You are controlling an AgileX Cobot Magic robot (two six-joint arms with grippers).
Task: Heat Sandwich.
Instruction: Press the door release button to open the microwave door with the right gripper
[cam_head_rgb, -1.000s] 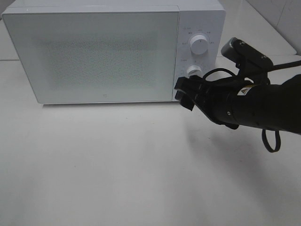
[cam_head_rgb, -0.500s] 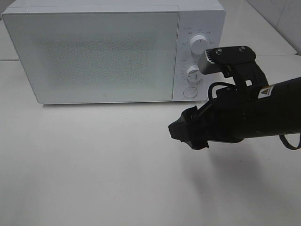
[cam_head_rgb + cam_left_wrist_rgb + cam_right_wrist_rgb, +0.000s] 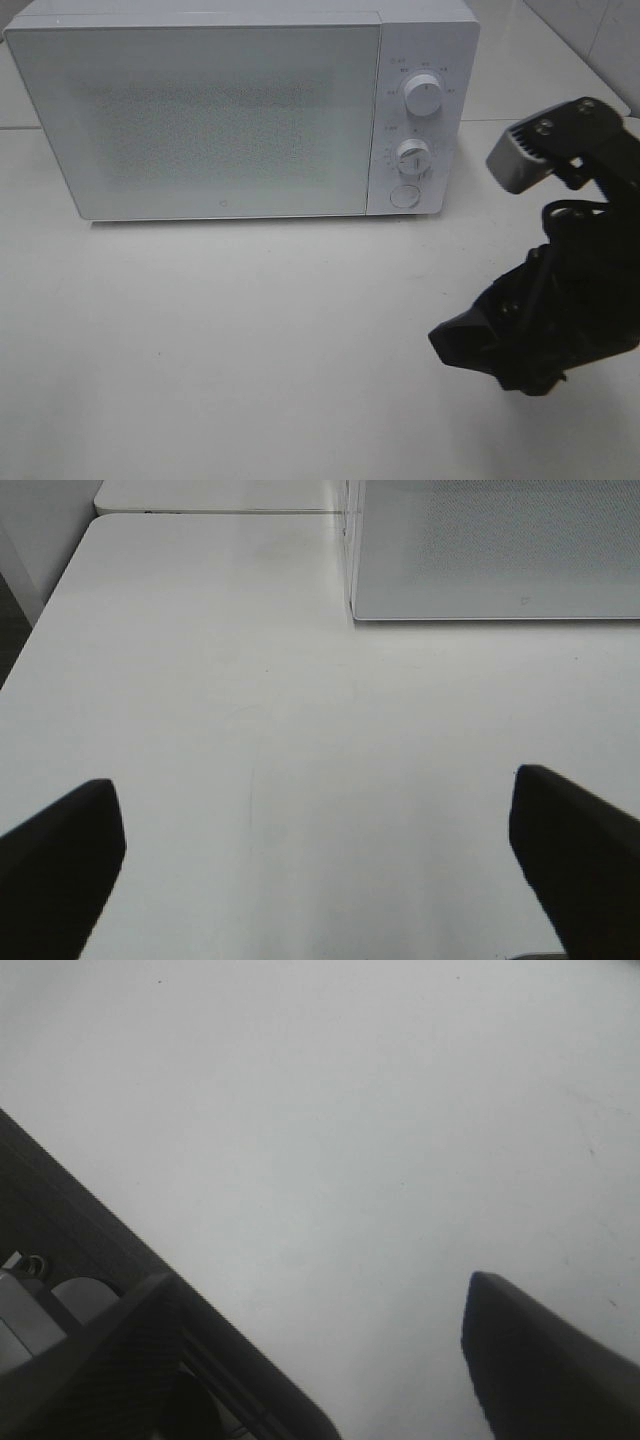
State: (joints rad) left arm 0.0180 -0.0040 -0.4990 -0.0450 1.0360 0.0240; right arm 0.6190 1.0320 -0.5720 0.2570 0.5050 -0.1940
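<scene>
The sandwich is out of view in every frame. The white microwave [image 3: 200,110] stands at the back of the table with its door closed, and its corner [image 3: 490,550] shows in the left wrist view. My right gripper [image 3: 450,345] hovers over the table at the front right, well clear of the microwave. Its fingers are spread in the right wrist view, so the right gripper [image 3: 320,1360] is open with only bare table between them. My left gripper [image 3: 315,870] is open too, empty, facing the microwave's left front corner from a distance.
The microwave's control panel has two white knobs [image 3: 424,95] [image 3: 413,157] and a round button [image 3: 404,195]. The white table [image 3: 220,340] spreads in front. A table edge [image 3: 90,1220] runs close by the right gripper.
My right arm has pulled back from the microwave's control panel, toward the front right of the table. Its jaws stay as wide as before. The microwave door stays closed.
</scene>
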